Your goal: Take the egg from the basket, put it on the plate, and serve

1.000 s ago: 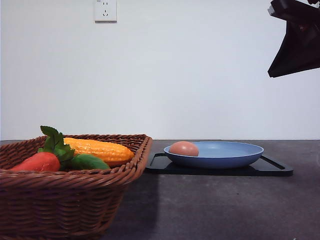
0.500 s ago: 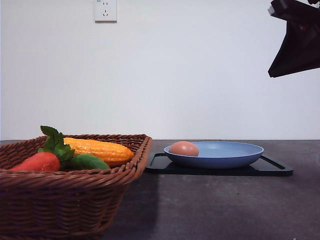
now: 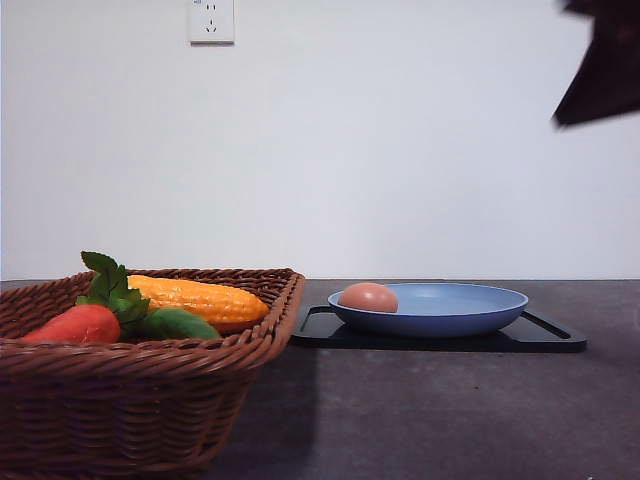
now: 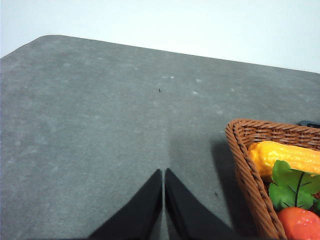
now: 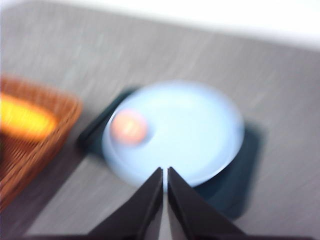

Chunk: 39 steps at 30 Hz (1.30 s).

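The pinkish-brown egg (image 3: 368,297) lies in the left side of the light-blue plate (image 3: 470,310), which rests on a flat black tray (image 3: 550,338). In the blurred right wrist view the egg (image 5: 129,127) sits on the plate (image 5: 195,135) ahead of my right gripper (image 5: 165,172), whose fingers are shut with nothing between them. That arm shows as a dark shape (image 3: 603,70) high at the upper right. The wicker basket (image 3: 140,400) stands at the front left. My left gripper (image 4: 163,173) is shut over bare table, beside the basket (image 4: 250,170).
The basket holds a yellow corn cob (image 3: 200,298), a red vegetable with green leaves (image 3: 85,322) and a green vegetable (image 3: 178,324). Dark table (image 3: 430,410) stretches in front of the tray. A wall socket (image 3: 211,20) sits on the white wall behind.
My right arm has moved up and to the right in the front view, with less of it in frame. The egg, plate and basket have not moved.
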Each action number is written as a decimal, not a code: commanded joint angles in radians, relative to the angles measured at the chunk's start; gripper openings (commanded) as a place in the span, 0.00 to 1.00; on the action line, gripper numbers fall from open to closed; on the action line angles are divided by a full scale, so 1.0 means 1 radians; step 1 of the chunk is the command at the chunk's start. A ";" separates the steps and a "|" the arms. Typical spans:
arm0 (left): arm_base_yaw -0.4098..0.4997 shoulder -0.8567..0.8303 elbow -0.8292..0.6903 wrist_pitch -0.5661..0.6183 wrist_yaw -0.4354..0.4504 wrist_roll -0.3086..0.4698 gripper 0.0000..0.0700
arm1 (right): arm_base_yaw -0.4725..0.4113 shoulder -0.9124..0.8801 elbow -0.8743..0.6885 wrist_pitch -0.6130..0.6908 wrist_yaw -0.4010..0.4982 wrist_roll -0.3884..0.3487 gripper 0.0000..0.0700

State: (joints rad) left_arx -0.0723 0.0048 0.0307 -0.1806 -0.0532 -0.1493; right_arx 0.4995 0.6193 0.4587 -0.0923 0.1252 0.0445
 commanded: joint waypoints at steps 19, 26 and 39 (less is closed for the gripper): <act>0.000 -0.002 -0.026 -0.006 -0.002 -0.005 0.00 | -0.407 -0.558 -0.411 0.111 -0.250 -0.081 0.00; 0.000 -0.002 -0.026 -0.006 -0.002 -0.005 0.00 | -0.437 -0.602 -0.450 0.021 -0.267 -0.077 0.00; 0.000 -0.002 -0.026 -0.006 -0.002 -0.005 0.00 | -0.436 -0.616 -0.450 -0.069 -0.282 0.015 0.00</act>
State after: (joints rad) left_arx -0.0723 0.0048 0.0307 -0.1806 -0.0532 -0.1493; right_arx 0.0643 0.0067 0.0158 -0.1608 -0.1551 0.0313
